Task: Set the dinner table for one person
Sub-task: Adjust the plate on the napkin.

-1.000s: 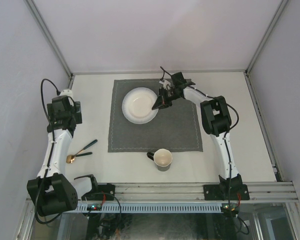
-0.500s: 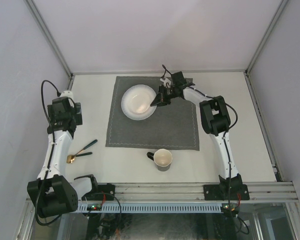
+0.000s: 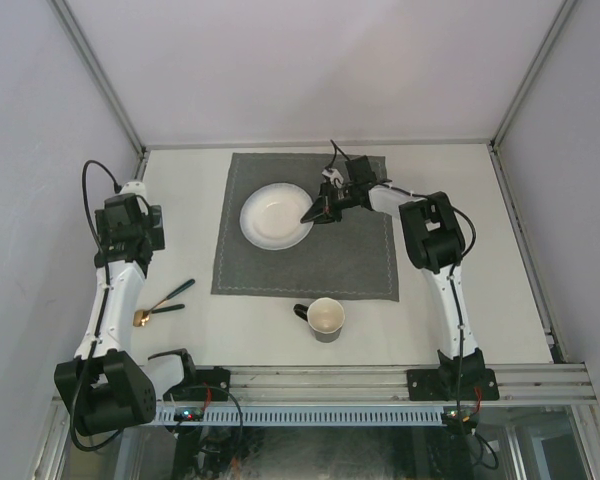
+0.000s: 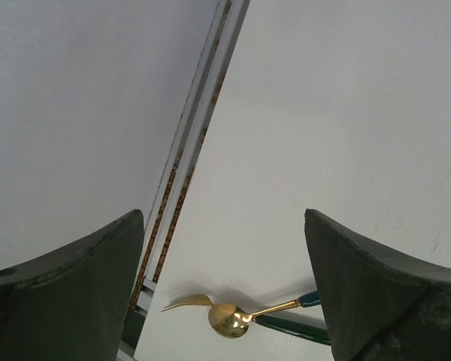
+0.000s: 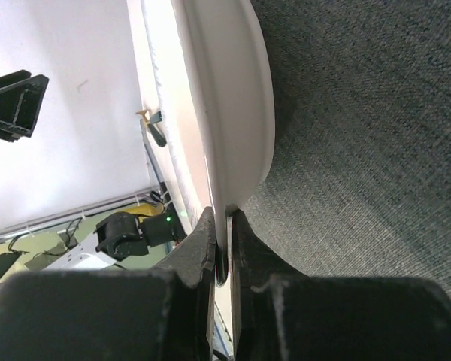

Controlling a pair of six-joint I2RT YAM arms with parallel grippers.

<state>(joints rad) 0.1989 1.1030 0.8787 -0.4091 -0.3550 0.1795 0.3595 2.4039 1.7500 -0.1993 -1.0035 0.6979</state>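
Observation:
A white plate [image 3: 276,216] lies on the left half of the square grey mat [image 3: 340,250] on the off-white dinner table [image 3: 480,250]. My right gripper [image 3: 318,211] is shut on the plate's right rim; its wrist view shows the rim [image 5: 244,113] pinched between both fingers above the mat [image 5: 376,135]. My left gripper [image 3: 130,245] hangs open over the table's left edge. Below it lie a gold spoon [image 4: 237,320] and a gold fork [image 4: 186,302] with dark green handles, also seen from above as cutlery [image 3: 165,302].
A dark mug [image 3: 325,319] with a pale inside stands in front of the mat, handle to the left. Aluminium rails [image 3: 320,378] run along the near edge. Enclosure walls rise on the left, right and back.
The right gripper has dragged the plate a little left and toward the near side on the mat; the mat's near left corner shifted slightly left. The left arm has stayed put.

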